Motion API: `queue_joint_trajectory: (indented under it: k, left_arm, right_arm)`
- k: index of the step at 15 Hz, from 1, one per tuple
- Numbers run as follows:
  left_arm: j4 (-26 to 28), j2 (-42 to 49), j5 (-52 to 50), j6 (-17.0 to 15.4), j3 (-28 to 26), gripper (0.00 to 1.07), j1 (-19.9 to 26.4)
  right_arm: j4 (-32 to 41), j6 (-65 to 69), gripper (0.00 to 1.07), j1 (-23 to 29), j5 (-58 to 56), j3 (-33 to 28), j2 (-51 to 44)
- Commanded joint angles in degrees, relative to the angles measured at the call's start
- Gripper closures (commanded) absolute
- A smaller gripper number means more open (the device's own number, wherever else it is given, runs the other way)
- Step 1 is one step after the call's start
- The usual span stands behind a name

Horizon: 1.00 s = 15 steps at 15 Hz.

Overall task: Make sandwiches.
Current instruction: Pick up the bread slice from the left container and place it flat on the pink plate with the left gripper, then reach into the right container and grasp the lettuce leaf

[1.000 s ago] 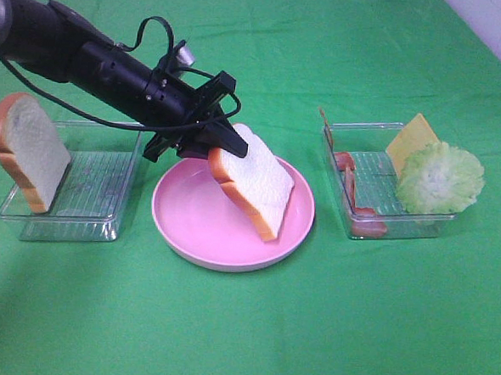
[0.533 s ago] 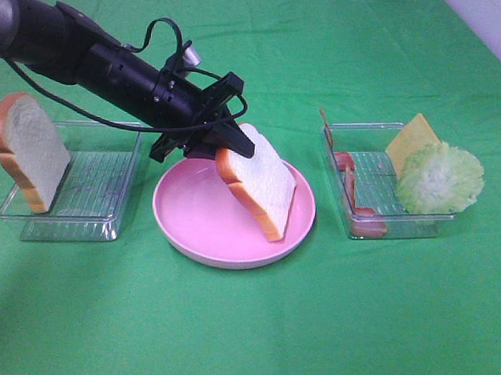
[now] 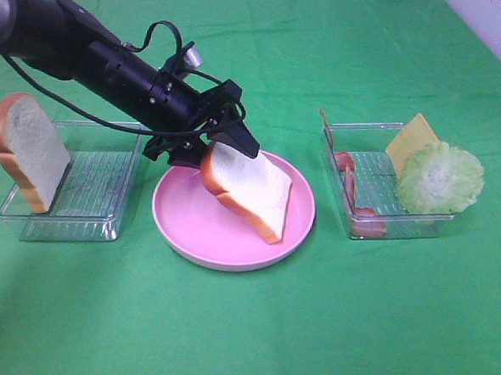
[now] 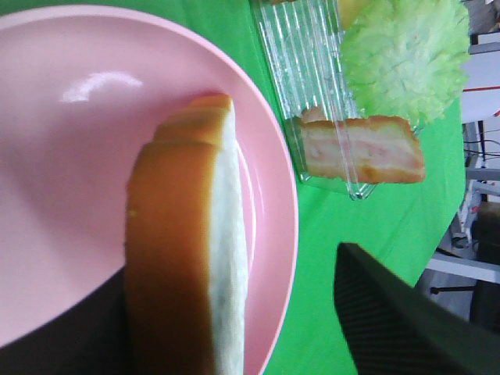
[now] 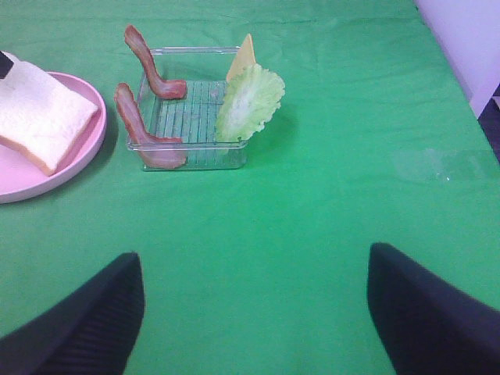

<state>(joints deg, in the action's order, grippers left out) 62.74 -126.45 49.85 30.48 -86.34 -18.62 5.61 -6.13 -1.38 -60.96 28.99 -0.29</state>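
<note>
A white bread slice (image 3: 255, 188) with an orange-brown crust leans tilted on the round pink plate (image 3: 189, 222), its lower edge resting on the plate. My left gripper (image 3: 223, 152) stands open around the slice's upper end. In the left wrist view the bread slice (image 4: 183, 258) shows edge-on, with a clear gap to one dark finger (image 4: 391, 328). A second bread slice (image 3: 27, 148) stands in the left clear tray (image 3: 88, 195). Lettuce (image 3: 441, 178), cheese (image 3: 411, 138) and bacon (image 3: 349, 181) sit in the right tray (image 3: 378, 183). My right gripper (image 5: 254, 262) is open over bare green cloth.
Green cloth covers the whole table. In the right wrist view the right tray (image 5: 187, 117) holds two bacon strips (image 5: 144, 58), lettuce (image 5: 248, 101) and cheese (image 5: 245, 55), with the plate (image 5: 86, 148) beside it. A white wall edge shows at the far right.
The left gripper's jaws have opened. The bread slice has dropped from a steep tilt to a flatter lean on the plate. The right arm has not moved.
</note>
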Motion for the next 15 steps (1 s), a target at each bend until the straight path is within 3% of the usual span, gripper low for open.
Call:
queue_joint_trajectory:
  k: [1,3,4,6,11,13,15]
  left_arm:
    - [-8.25,2.98,-0.34,-5.39,-0.57,0.39,-0.69]
    - [-18.11,3.72,-1.32,-12.66,-1.09,0.39,-2.18]
    - [-21.14,3.72,-1.6,-14.55,-1.38,0.39,-2.75]
    - [-31.91,3.72,-3.09,-23.26,-2.69,0.39,-5.39]
    - [-55.58,3.84,3.15,-40.22,-12.83,0.39,-10.71]
    - [-57.24,3.84,6.47,-41.02,-16.56,0.39,-10.77]
    - [-59.7,5.21,14.15,-40.39,-23.95,0.39,-10.6]
  right_arm:
    - [0.06,-0.69,0.31,0.0,0.11,-0.17,-0.8]
    - [0.06,-0.69,0.31,0.0,0.11,-0.17,-0.8]
    - [0.06,-0.69,0.31,0.0,0.11,-0.17,-0.8]
    - [0.06,-0.69,0.31,0.0,0.11,-0.17,-0.8]
    - [0.06,-0.69,0.31,0.0,0.11,-0.17,-0.8]
    - [0.06,-0.69,0.31,0.0,0.11,-0.17,-0.8]
    - [0.06,-0.69,0.31,0.0,0.11,-0.17,-0.8]
